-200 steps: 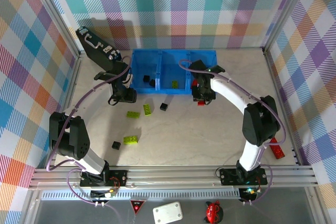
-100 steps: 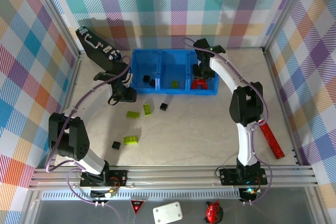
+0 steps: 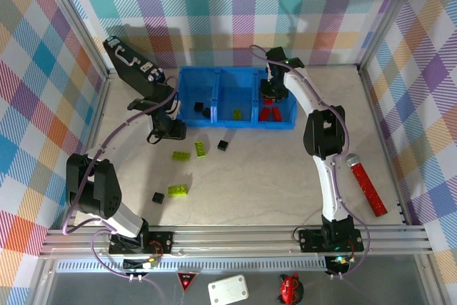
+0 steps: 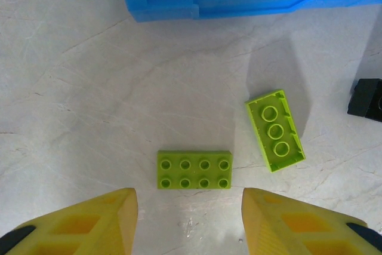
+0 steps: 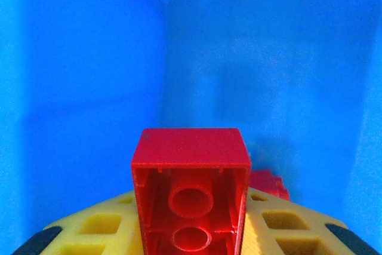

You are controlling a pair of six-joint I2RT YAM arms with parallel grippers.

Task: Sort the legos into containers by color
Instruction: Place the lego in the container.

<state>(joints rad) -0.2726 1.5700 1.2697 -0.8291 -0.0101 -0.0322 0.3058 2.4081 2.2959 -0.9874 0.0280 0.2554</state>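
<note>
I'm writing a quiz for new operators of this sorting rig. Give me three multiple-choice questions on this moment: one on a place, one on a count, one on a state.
1. Over which compartment of the blue tray is the right gripper?
A left
B middle
C right

2. How many lime green bricks lie on the table outside the tray?
A one
B three
C six

3. The left gripper is:
A shut on a black brick
B open, holding nothing
C shut on a green brick

Answers:
1 C: it holds a red brick above the right compartment.
2 B: three lie loose in front of the tray.
3 B: its fingers stand apart with nothing between them.
</note>
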